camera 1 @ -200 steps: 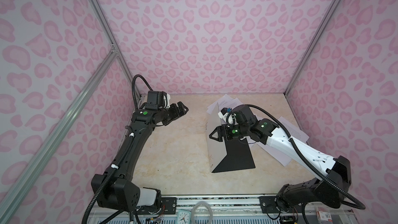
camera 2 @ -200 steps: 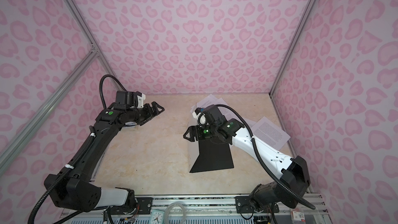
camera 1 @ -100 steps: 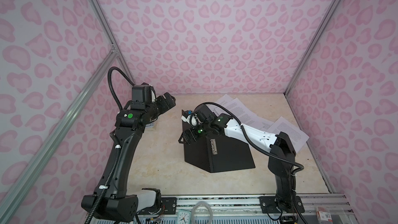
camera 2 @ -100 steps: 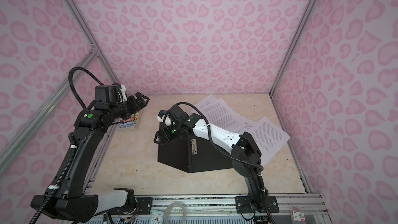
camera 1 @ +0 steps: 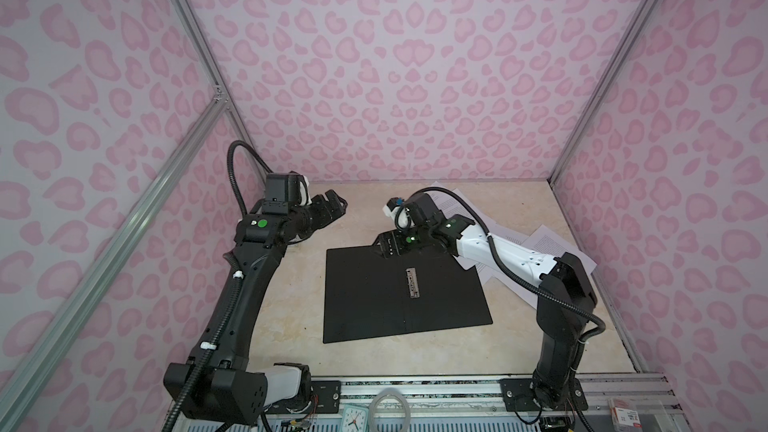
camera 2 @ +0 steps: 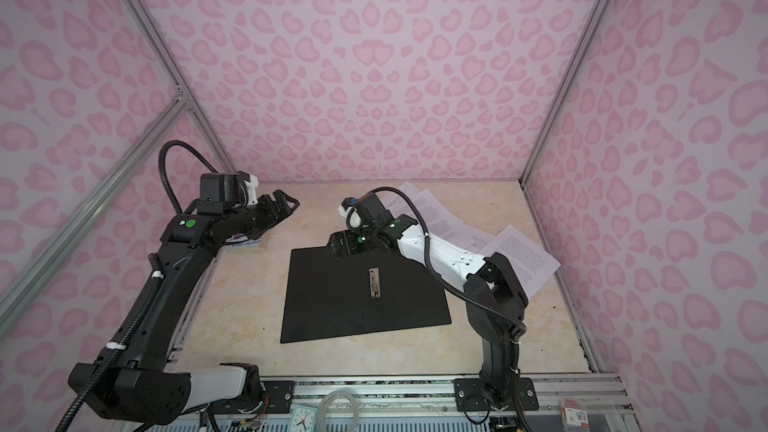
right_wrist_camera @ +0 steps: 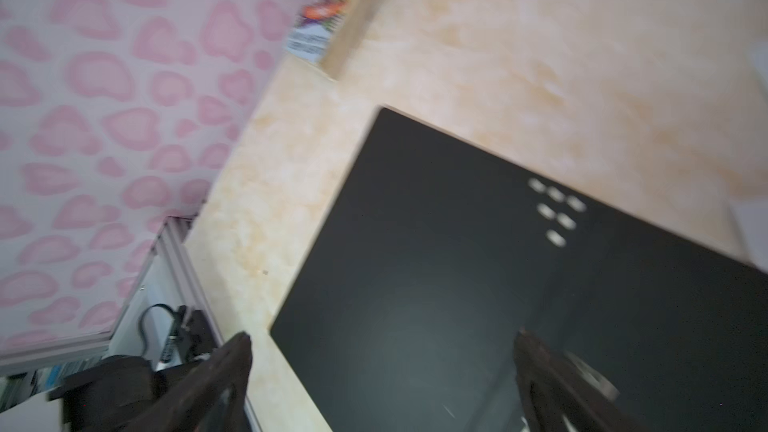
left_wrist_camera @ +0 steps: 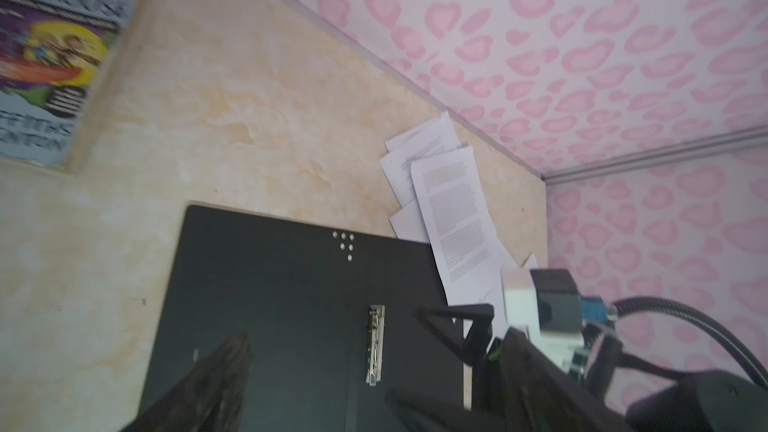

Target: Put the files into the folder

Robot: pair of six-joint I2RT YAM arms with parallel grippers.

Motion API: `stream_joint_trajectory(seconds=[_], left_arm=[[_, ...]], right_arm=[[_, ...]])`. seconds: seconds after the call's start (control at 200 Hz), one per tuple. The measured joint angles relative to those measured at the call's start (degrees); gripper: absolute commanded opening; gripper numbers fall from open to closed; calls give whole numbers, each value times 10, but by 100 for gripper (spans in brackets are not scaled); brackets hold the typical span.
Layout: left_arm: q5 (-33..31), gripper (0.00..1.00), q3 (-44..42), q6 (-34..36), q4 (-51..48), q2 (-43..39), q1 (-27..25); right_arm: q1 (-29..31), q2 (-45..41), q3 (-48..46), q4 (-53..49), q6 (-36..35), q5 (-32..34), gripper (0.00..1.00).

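The folder [camera 1: 399, 297] [camera 2: 357, 297] lies spread open and flat in the middle of the table in both top views, black inside up, with its metal clip strip [camera 1: 412, 282] [left_wrist_camera: 375, 344] along the fold. The files [camera 1: 555, 243] [camera 2: 525, 257] [left_wrist_camera: 453, 209], white printed sheets, lie fanned at the back right, partly under the right arm and over the folder's edge. My right gripper [camera 1: 383, 245] [camera 2: 337, 245] [right_wrist_camera: 382, 336] hangs open well above the folder, holding nothing. My left gripper [camera 1: 338, 203] [camera 2: 291, 206] [left_wrist_camera: 316, 363] is open and empty, raised at the back left.
A colourful paperback book [camera 2: 245, 243] [left_wrist_camera: 54, 64] [right_wrist_camera: 328, 14] lies by the left wall under the left arm. Pink patterned walls close in three sides. A metal rail [camera 1: 415, 384] with a small clock [camera 1: 354, 421] runs along the front edge.
The folder's cover, half raised before, has swung over to the left and now lies flat. The right gripper has let go and drawn back. The left arm shifted slightly.
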Motion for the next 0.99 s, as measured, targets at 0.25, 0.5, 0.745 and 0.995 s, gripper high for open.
stream_joint_trajectory(seconds=[0.25,0.5,0.745,0.995], left_arm=[[141,98,-108,-11,79,122,-119],[199,98,-160,-19,162,204,-130],[215,98,-212,-18,212,244,-114],[236,98,-259,-19,255,249,-92]], right_arm=[[-65,-76,-180,29,52,1,74],[-58,-59,-228,52,70,-50,51],[-39,-20,-219,63,66,-97,46],[-34,14,-214,67,58,-135,36]])
